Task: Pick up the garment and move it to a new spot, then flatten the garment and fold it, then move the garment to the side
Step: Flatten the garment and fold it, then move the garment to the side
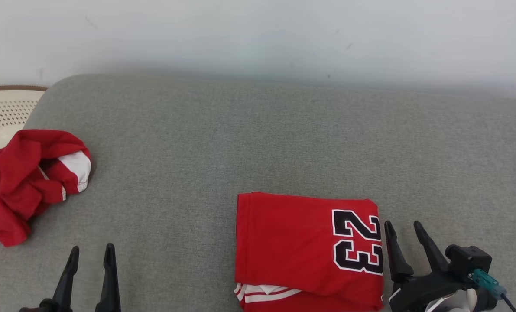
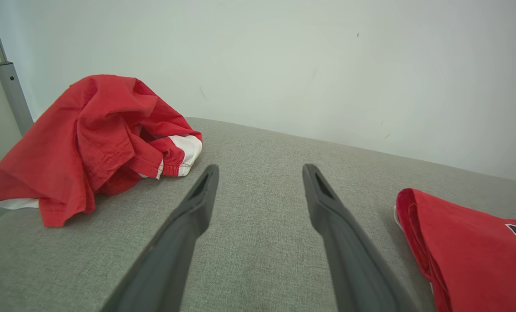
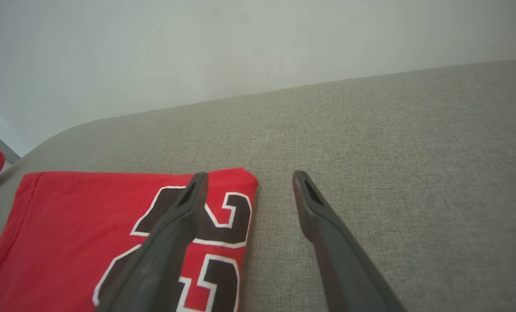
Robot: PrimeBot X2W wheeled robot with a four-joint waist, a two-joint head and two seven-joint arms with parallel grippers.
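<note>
Folded jersey (image 1: pixel 309 247) lies just beside the spread, empty right gripper (image 1: pixel 403 225) (left gripper (image 1: pixel 92 248) likewise): pinching one edge may drag only the top layer, undoing the fold.

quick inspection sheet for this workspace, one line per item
surface: grey fabric cushion, smooth
job's things: jersey folded flat, number 23 facing up, near right; red garment crumpled at far left
clutter: cream perforated basket past the cushion's left edge
hands: left hand open, holding nothing; right hand open, holding nothing, at the jersey's right edge
cables: teal plug on a dark cable at the right wrist
surroundings: pale wall; grey metal post at left
</note>
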